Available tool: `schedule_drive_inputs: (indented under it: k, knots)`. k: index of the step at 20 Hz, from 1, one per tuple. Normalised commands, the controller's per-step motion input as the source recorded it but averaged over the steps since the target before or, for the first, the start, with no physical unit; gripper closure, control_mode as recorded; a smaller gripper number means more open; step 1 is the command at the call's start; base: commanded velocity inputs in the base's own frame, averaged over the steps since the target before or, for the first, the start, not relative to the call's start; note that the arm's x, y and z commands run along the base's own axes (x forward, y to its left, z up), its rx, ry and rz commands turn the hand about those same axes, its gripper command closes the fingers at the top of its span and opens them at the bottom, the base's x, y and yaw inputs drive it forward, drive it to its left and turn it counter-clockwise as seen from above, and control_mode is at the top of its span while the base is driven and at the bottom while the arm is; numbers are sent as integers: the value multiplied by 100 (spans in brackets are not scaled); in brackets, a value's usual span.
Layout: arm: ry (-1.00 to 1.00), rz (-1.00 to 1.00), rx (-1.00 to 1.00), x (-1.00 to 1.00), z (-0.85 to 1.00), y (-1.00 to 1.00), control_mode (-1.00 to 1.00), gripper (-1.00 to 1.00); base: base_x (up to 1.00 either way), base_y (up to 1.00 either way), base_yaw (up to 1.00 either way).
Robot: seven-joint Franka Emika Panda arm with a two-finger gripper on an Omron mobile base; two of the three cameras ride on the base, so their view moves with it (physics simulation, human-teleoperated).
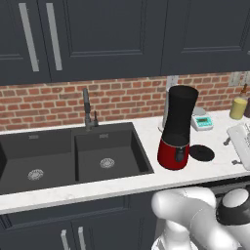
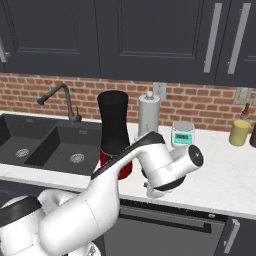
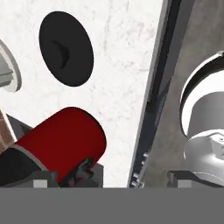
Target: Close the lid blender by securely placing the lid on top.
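The blender (image 1: 178,127) stands upright on the white counter, a tall black jar with an open top on a glossy red base (image 3: 65,142). The lid (image 1: 201,153), a flat black disc with a small knob, lies on the counter just right of that base, and from above the lid (image 3: 65,48) is seen apart from it. My gripper (image 3: 112,178) hovers above the counter's front edge, open wide and empty, its dark fingertips (image 3: 43,179) far apart. In the right base view my white hand (image 2: 170,167) hangs in front of the blender (image 2: 114,127) and hides the lid.
A dark double sink (image 1: 73,156) with a faucet (image 1: 87,110) lies left of the blender. Behind the blender sit a small white-teal scale (image 1: 201,121) and a paper towel roll (image 2: 148,117). A yellow bottle (image 1: 238,107) stands at the far right by the brick wall.
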Motion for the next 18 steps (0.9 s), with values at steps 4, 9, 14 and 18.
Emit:
schedule_drive_inputs:
  k: [4,9,14,18]
  knots:
    - [27,-6,20,73,-23,-11,-100,-100,0,0,0]
    - [18,-1,16,41,-23,-11,-100,-100,0,0,0]
    - [9,0,15,24,-30,-6,-100,-100,0,0,0]
    - [11,0,9,29,-26,0,-100,-100,0,0,0]
